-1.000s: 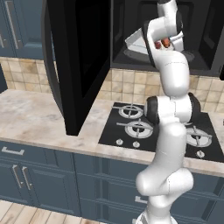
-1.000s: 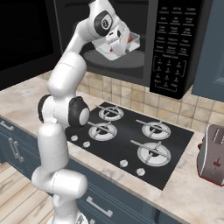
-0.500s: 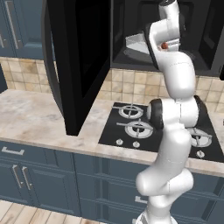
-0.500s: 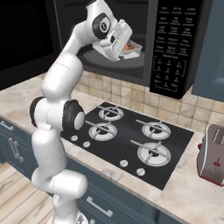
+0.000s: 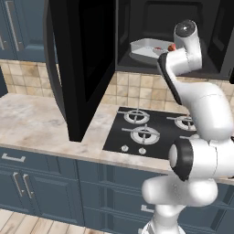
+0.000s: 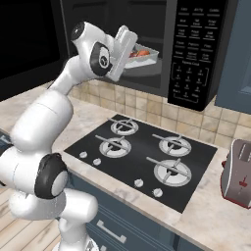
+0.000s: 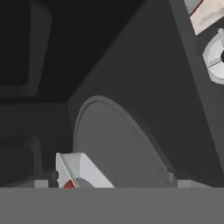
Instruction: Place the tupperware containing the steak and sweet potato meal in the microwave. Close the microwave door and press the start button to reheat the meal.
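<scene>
The pale tupperware (image 6: 147, 57) lies level inside the black microwave (image 6: 193, 49), on the round grey turntable (image 7: 118, 144). An orange-red lump in it is the sweet potato (image 6: 142, 52); I cannot pick out the steak. The tupperware (image 5: 145, 47) also shows low in the dark cavity. My gripper (image 6: 130, 54) is at the tray's near-left end, inside the opening. In the hand view my gripper (image 7: 112, 184) is open, its tips far apart, with a corner of the tupperware (image 7: 78, 168) between them. The microwave door (image 5: 82, 68) stands swung wide open to the left.
Below the microwave lies a black four-burner hob (image 6: 142, 152) set in a marble counter (image 5: 32, 123). A silver-and-red toaster (image 6: 239, 172) stands at the right. Blue cabinets (image 5: 41, 183) run under the counter, and the microwave's keypad (image 6: 191, 59) faces out on the right.
The tupperware went from tilted at the opening to level and deeper in the cavity. My wrist dropped lower, and the hand stays at the tray's end.
</scene>
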